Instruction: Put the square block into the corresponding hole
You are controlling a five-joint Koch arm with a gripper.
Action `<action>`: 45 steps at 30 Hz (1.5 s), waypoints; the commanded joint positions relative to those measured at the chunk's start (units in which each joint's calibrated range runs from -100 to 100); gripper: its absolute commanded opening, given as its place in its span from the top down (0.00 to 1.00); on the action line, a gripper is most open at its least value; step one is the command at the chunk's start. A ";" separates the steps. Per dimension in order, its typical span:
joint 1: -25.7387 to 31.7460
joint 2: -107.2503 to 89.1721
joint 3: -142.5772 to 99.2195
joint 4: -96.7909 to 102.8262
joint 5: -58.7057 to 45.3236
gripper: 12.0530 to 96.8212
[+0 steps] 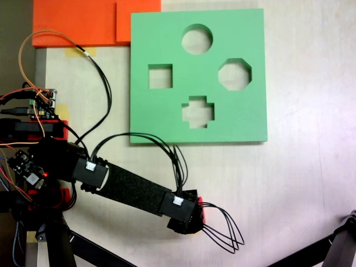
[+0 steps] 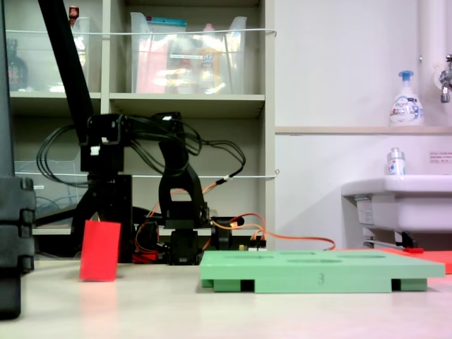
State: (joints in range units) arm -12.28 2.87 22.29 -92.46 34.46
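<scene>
The green foam board (image 1: pixel 167 117) lies flat at the top middle of a fixed view, with the square hole (image 1: pixel 160 76) at its left, beside round, octagonal and cross-shaped cutouts. My arm reaches toward the lower middle, well below the board. Its gripper (image 1: pixel 188 216) is covered by the wrist, and a sliver of the red square block (image 1: pixel 199 207) shows at its right edge. From the side, the block (image 2: pixel 100 251) stands at table level left of the board (image 2: pixel 318 270), directly under the gripper (image 2: pixel 106 215). The jaws are hidden.
Orange foam sheets (image 1: pixel 83 22) lie at the top left, touching the board's corner. A circuit board (image 1: pixel 44 103) and loose cables sit by the arm's base at the left. A black stand leg (image 1: pixel 339 245) crosses the bottom right corner. A black post (image 2: pixel 14 240) stands at the near left.
</scene>
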 commanded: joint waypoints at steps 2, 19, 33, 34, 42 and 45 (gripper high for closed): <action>-0.10 -3.99 0.04 -4.07 0.10 0.73; 3.76 -35.00 -6.54 -7.54 4.30 0.76; 24.08 -56.22 -22.19 -7.54 26.47 0.76; 25.59 -54.97 -21.79 -7.54 27.89 0.75; 32.04 -45.47 -18.30 -7.54 37.22 0.76; 32.77 -40.30 -14.12 -7.54 37.95 0.76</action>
State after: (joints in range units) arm 19.90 -38.30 3.28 -97.65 71.62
